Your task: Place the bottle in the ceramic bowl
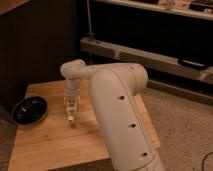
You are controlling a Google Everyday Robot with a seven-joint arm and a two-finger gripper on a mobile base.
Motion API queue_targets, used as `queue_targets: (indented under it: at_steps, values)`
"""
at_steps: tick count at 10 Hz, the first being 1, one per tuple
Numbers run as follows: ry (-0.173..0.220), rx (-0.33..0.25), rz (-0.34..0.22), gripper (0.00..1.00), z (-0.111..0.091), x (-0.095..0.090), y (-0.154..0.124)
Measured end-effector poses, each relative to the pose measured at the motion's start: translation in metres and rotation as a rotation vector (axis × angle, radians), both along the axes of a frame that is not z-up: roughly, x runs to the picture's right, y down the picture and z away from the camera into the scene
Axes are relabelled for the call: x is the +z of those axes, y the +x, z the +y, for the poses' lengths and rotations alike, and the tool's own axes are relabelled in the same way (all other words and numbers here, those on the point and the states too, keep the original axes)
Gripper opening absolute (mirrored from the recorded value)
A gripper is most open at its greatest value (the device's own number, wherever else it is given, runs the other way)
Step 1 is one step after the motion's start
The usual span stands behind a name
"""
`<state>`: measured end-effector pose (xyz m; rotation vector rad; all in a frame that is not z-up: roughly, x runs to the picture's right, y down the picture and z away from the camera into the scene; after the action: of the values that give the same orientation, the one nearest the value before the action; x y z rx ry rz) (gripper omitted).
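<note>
Closest to the camera is the thick white arm (122, 107), 1 bulky segment rising from the lower edge and covering the right part of the wooden table (45, 145). The table's light plank top spreads out to the left of it, with bare boards across the front.

Further in, the arm bends at a rounded joint and a slimmer wrist section drops straight down over the middle of the table. At its end the gripper (72, 109) points downward, its 2 fingers closed in on the bottle (71, 118). The bottle stands roughly upright in that grip: the upper part is hidden between the fingers and only its pale lower end pokes out beneath them. Whether that end touches the wood or hangs just above it cannot be made out.

To the left of the gripper, near the table's left edge, sits the ceramic bowl (31, 108), round, shallow and glossy black. The bottle is apart from the bowl, with bare wood between them.

Beyond the table, a dark cabinet front (35, 40) fills the upper left. To the right runs a metal shelf rail (150, 56), and speckled floor (185, 125) lies below it.
</note>
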<state>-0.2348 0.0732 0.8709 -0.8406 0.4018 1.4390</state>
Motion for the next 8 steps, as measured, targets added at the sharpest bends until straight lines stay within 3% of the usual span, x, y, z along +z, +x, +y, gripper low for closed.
queue_targets:
  at_steps: [1,5,8]
  values:
    - [0.007,-0.021,-0.043,0.00,-0.002,-0.011,-0.018]
    - [0.037,-0.187,-0.308,0.01,0.016,-0.066,-0.154]
    - [0.044,-0.305,-0.469,0.27,0.022,-0.088,-0.222]
